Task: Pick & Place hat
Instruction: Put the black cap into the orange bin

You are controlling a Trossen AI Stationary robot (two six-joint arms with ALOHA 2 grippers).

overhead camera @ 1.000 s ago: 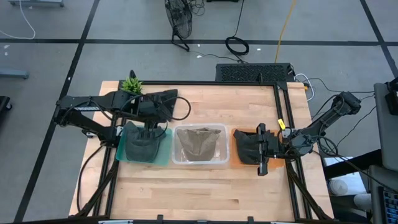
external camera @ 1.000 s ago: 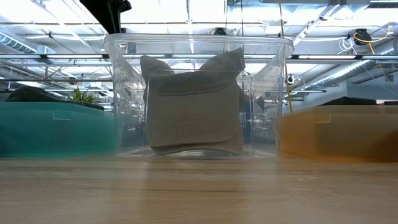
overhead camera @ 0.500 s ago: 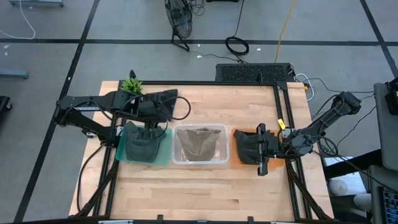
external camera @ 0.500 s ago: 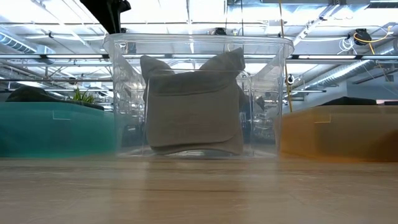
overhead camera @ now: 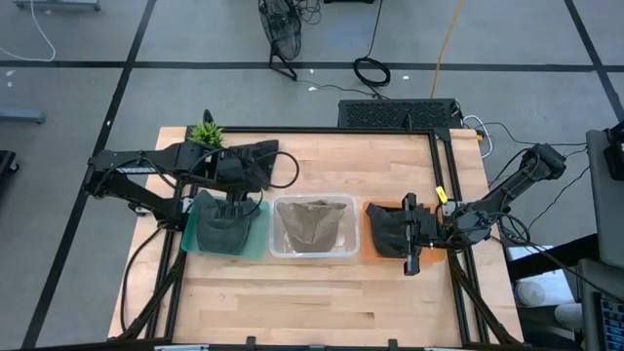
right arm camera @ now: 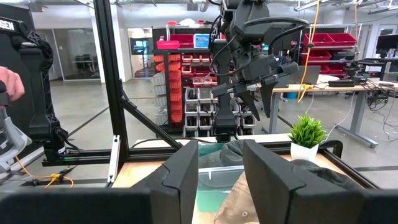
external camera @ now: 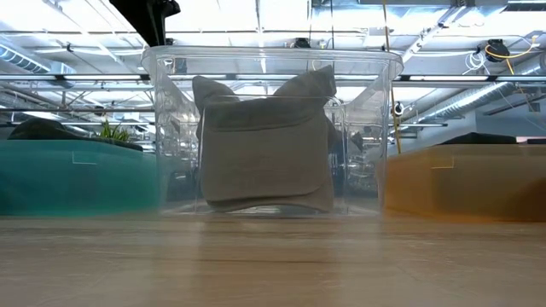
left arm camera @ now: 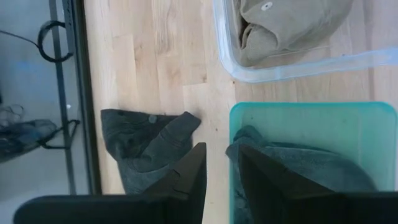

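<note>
A dark grey hat (left arm camera: pixel 146 143) lies flat on the wood just beyond the teal bin's far side (overhead camera: pixel 263 153). My left gripper (left arm camera: pixel 217 180) hangs open above the teal bin's far rim (left arm camera: pixel 231 143), its fingers on either side of that rim, the loose hat just beside them. The teal bin (overhead camera: pixel 261 244) holds another dark hat (overhead camera: pixel 219 229). The clear bin (external camera: pixel 171 128) holds a tan hat (external camera: pixel 264 145). My right gripper (right arm camera: pixel 221 180) is open, high over the dark hat (overhead camera: pixel 385 232) in the orange bin (overhead camera: pixel 369 252).
The three bins stand in a row across the table's middle. A small potted plant (overhead camera: pixel 206 132) sits at the far left corner. A black frame rail (overhead camera: pixel 439 166) borders the table's far and right sides. Bare wood lies along the near side (overhead camera: pixel 312 302).
</note>
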